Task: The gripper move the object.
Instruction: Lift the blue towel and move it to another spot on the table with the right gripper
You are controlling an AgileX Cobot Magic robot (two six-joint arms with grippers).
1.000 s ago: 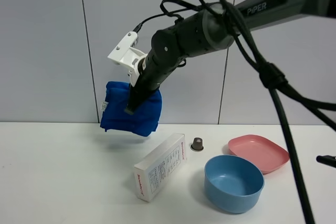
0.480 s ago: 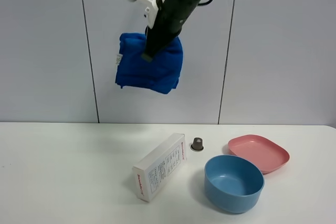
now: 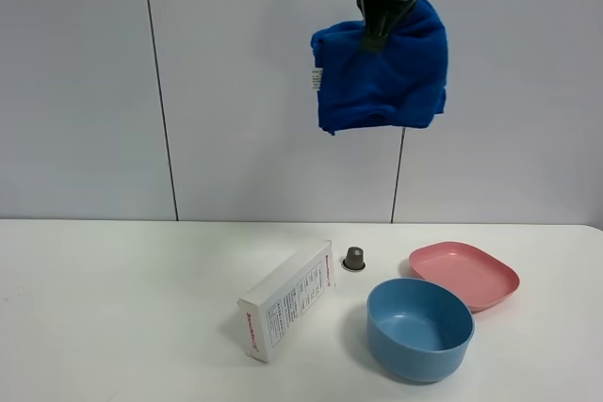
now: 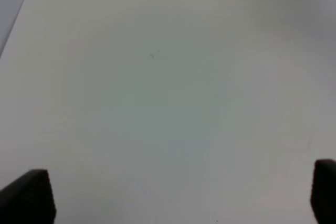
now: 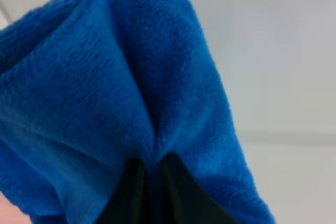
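The royal-blue fuzzy towel [image 3: 382, 77] hangs high in the air in front of the grey wall, above the small cup and the bowls. My right gripper [image 3: 374, 40] is shut on its top edge; only the dark lower end of the arm shows at the top of the exterior view. In the right wrist view the black fingers [image 5: 131, 192] pinch a fold of the towel [image 5: 105, 103], which fills most of the view. My left gripper [image 4: 168, 192] is open, its two black fingertips wide apart over bare white table [image 4: 157, 77]. The left arm is out of the exterior view.
On the white table [image 3: 113, 308] lie a white box [image 3: 287, 298], a small dark cup [image 3: 354, 258], a light-blue bowl [image 3: 419, 329] and a pink plate [image 3: 464, 274].
My right gripper has carried the towel upward and to the right, from left of the box to high above the cup and bowl. Most of the arm has left the view.
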